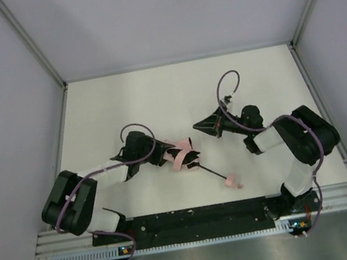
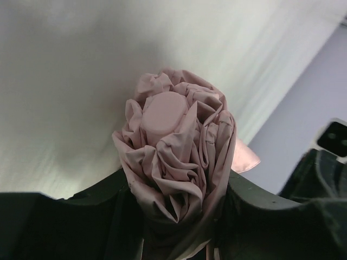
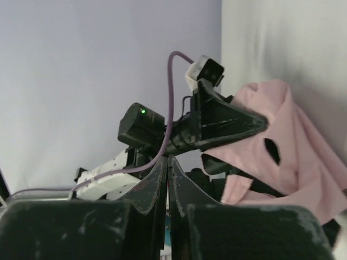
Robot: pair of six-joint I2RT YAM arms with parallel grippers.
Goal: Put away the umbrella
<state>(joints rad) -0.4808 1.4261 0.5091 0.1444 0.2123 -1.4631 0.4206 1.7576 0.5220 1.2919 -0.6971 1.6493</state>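
- Collapsing step: left gripper (image 2: 179, 216) clamped on the umbrella (image 2: 173, 146), at its bunched canopy; right gripper (image 3: 167, 173) pressed together, empty.
- Shaft (image 1: 212, 172) appears extended; next move likely needs the handle (image 1: 233, 180) pushed in.

Cloth of umbrella (image 2: 173, 162): pale pink, matt, heavily creased. Its round end cap (image 2: 164, 111) looks like smooth pink plastic. White desk (image 1: 154, 93) matt, smooth. Black right gripper (image 3: 167, 160) jaws: matt plastic, scuffed pale at edges. Purple cable (image 3: 169, 103): smooth sheath.
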